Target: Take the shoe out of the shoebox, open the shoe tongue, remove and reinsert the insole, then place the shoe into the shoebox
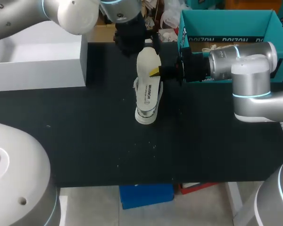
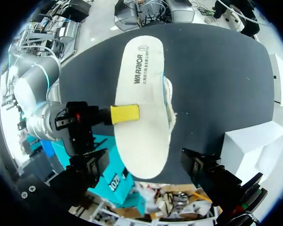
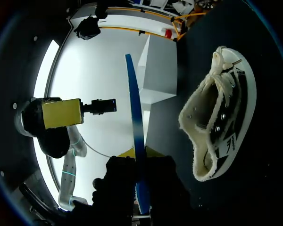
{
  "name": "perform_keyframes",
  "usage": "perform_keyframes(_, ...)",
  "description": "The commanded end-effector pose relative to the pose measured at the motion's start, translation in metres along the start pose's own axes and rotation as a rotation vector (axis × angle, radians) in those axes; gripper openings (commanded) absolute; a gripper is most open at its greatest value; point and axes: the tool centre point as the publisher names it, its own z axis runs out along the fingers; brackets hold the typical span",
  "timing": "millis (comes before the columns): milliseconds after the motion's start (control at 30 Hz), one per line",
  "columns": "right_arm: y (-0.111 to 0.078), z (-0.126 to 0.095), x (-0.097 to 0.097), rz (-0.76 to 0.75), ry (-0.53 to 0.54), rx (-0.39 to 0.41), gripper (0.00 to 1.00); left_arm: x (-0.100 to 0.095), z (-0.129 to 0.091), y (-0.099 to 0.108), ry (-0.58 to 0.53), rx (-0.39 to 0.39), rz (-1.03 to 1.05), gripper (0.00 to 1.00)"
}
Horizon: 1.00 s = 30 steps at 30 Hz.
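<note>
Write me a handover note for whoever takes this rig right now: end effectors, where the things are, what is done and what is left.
Right end effector: shut on the white insole with the blue underside, which it holds in the air above the shoe.
Left end effector: open, at the insole's end, not gripping it.
White canvas lace-up shoe: on the black table, out of the box.
Teal cardboard shoebox: at the table's far right, behind the right arm.
Done: shoe out, insole removed.
Left: reinsert the insole, put the shoe into the shoebox.

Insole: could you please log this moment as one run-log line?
insole: out, held over shoe | right gripper: shut on insole | left gripper: open
</note>
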Motion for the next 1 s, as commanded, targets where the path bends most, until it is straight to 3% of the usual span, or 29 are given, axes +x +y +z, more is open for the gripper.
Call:
perform_keyframes(33, 0.0, 0.001, 0.0, 0.0, 0.0, -0.001, 0.0, -0.003, 0.007, 0.022, 0.0, 0.022, -0.003, 1.0)
perform_keyframes(333, 0.0, 0.001, 0.0, 0.0, 0.0, -0.001, 0.0, 0.001, 0.016, 0.053, 0.013, 0.012, -0.032, 1.0)
perform_keyframes(533, 0.0, 0.001, 0.0, 0.0, 0.0, -0.001, 0.0, 0.0, 0.018, 0.06, 0.012, 0.009, -0.049, 1.0)
perform_keyframes(1000, 0.0, 0.001, 0.0, 0.0, 0.0, -0.001, 0.0, 0.006, -0.005, 0.008, -0.002, 0.017, -0.059, 1.0)
